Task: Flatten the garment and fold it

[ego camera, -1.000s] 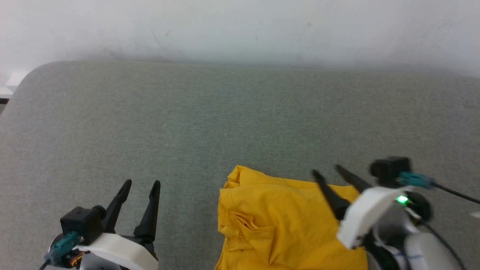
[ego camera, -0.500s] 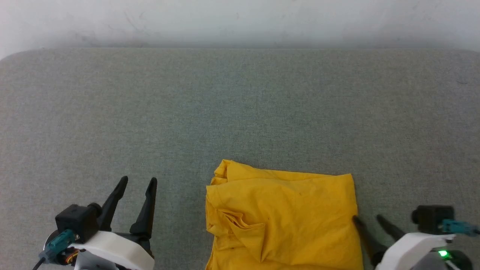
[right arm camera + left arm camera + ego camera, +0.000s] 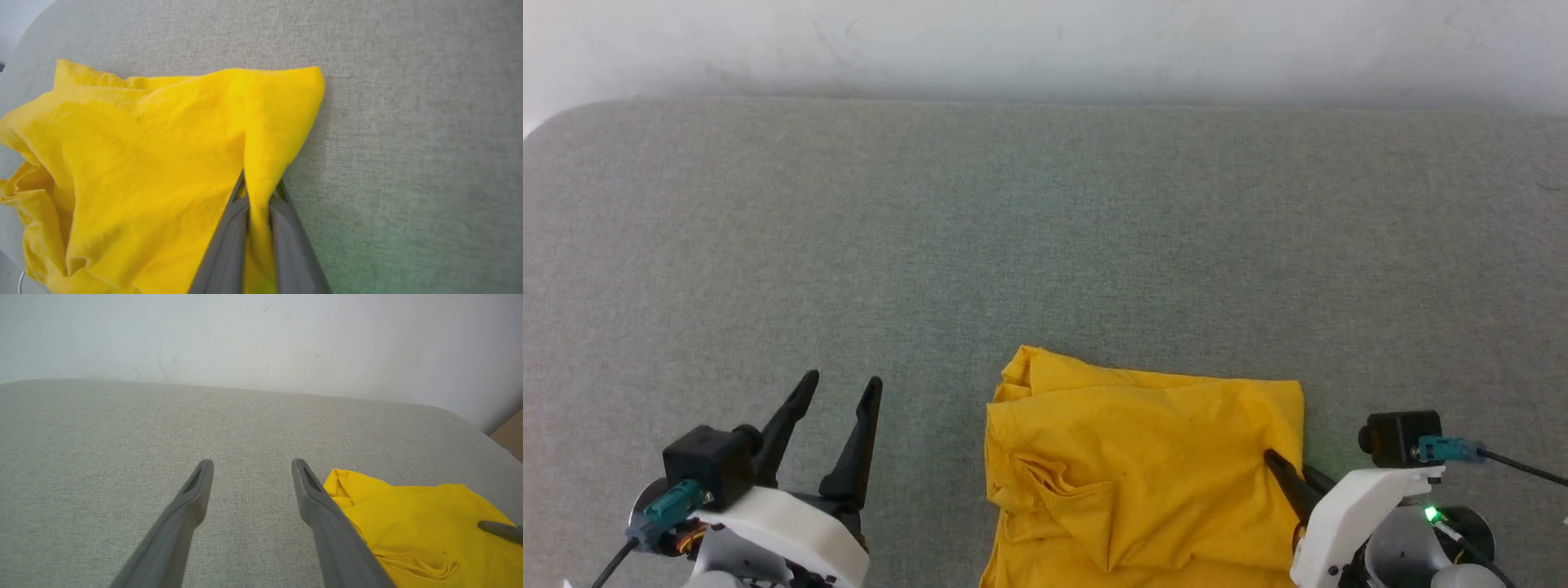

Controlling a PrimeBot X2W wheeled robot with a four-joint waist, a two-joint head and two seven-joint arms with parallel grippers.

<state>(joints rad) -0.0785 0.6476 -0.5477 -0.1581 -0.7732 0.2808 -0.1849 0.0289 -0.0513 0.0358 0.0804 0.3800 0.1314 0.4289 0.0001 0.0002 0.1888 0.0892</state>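
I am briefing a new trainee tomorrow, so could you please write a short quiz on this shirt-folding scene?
1. True or false: the left hand holds the garment.
2. Where does the right hand pinch the garment? A) its right edge B) its middle C) nowhere
3. Fill in: the garment lies on a ___ padded surface.
Key: 1 false; 2 A; 3 grey.

Grey-green woven fabric surface with rounded corners [image 3: 1045, 245], scuffed white wall [image 3: 1045, 41] along its far edge. Tan flat-sided object [image 3: 508, 435] beyond one corner.
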